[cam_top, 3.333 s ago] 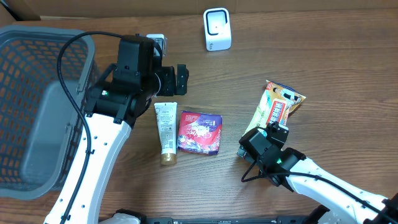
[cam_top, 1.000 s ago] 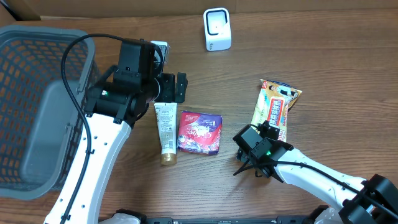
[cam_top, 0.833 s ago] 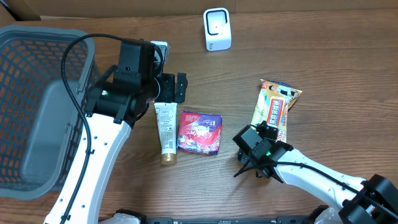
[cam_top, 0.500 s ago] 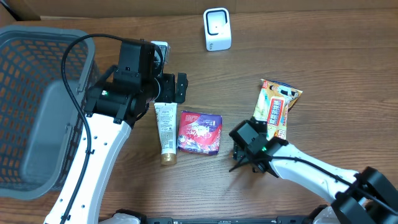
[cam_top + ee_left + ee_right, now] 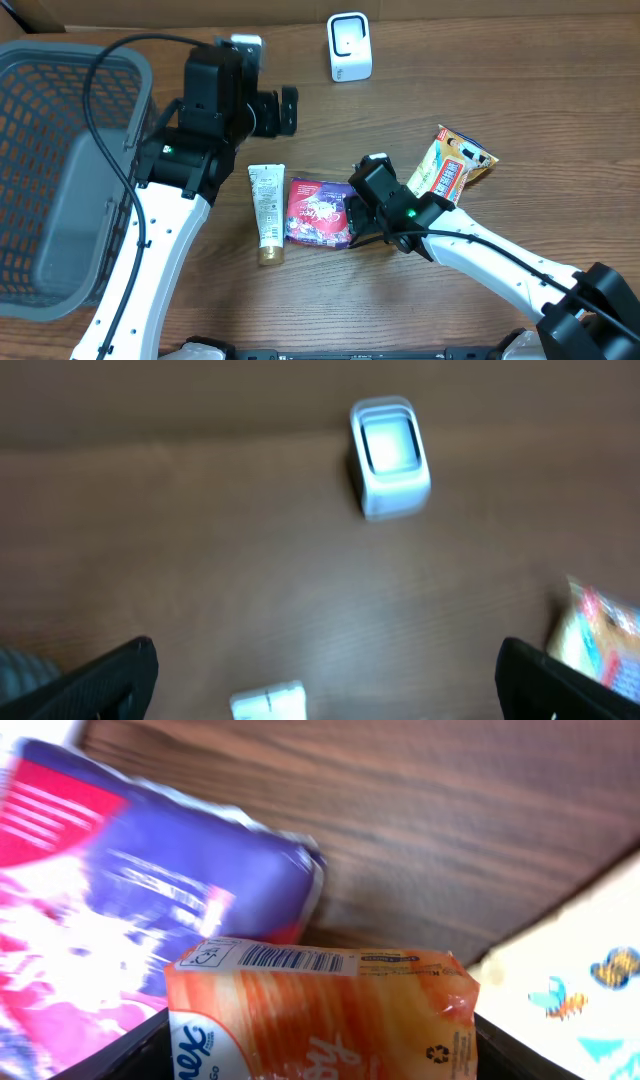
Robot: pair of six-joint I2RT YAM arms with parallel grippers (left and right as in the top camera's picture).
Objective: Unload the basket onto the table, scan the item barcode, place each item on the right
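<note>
Pinching orange tissue pack [image 5: 320, 1020] across right end effector [image 5: 322, 1042], barcode strip [image 5: 290, 958] running along its top edge, well apart from barcode scanner [image 5: 350, 47], on scanner's robot side. Keeping left end effector [image 5: 332, 680] spread, empty, nearer scanner.

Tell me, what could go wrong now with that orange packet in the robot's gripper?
The right gripper holds the soft orange packet by its sides; it could sag or slip. It hangs right beside the purple pouch, which may get nudged. The scanner stands far off, and the open left gripper hovers near that path.
</note>
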